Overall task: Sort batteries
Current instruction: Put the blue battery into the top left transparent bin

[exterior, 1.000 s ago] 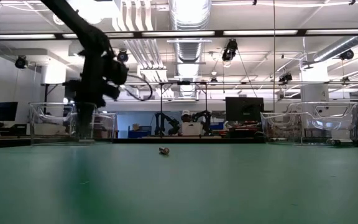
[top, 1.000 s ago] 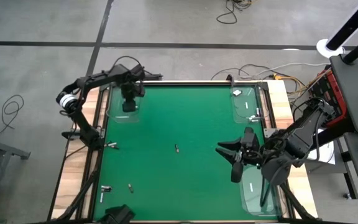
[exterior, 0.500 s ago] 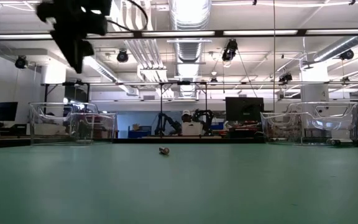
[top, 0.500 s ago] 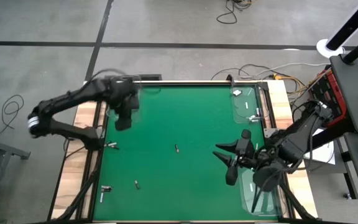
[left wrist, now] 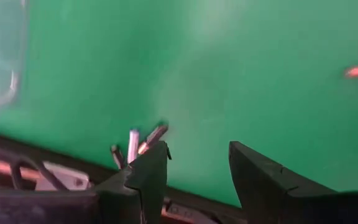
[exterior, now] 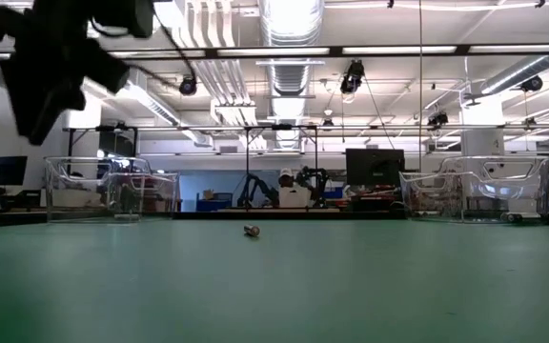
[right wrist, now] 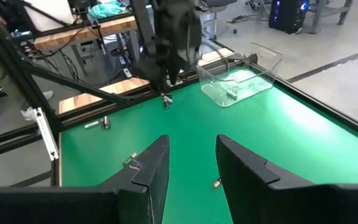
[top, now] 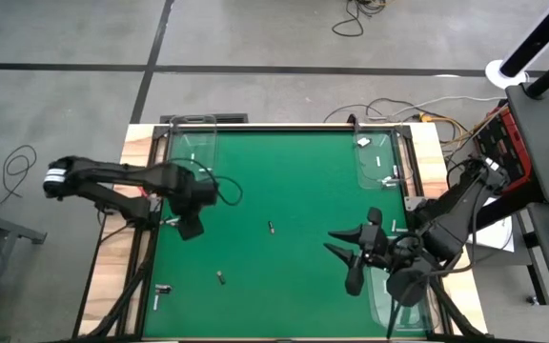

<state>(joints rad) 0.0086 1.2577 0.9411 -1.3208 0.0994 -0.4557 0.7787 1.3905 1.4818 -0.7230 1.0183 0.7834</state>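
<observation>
On the green table point(top: 284, 191), the nearest battery point(top: 221, 278) lies toward the front, with two more batteries point(top: 160, 290) at the front left corner by the wooden edge. The right gripper point(top: 343, 250) hangs over the front right part of the table, its fingers point(right wrist: 148, 168) spread apart with nothing between them, pointing toward the middle; just beside it sits a clear tray point(top: 398, 295) at the front right edge. Further in, a single battery point(top: 271, 227) rests near the table's centre, well apart from both arms; the low view shows it as a small stub point(exterior: 251, 230) on the flat green surface. At the left edge, the left gripper point(top: 191, 227) hovers above the table, its fingers point(left wrist: 143, 177) parted and empty, just beside a small cluster of batteries point(left wrist: 134, 144) lying close to the rim. At the far side, a clear tray point(top: 191, 143) stands in the left corner and another clear tray point(top: 381, 157) in the right corner holds a couple of whitish batteries point(top: 392, 172).
</observation>
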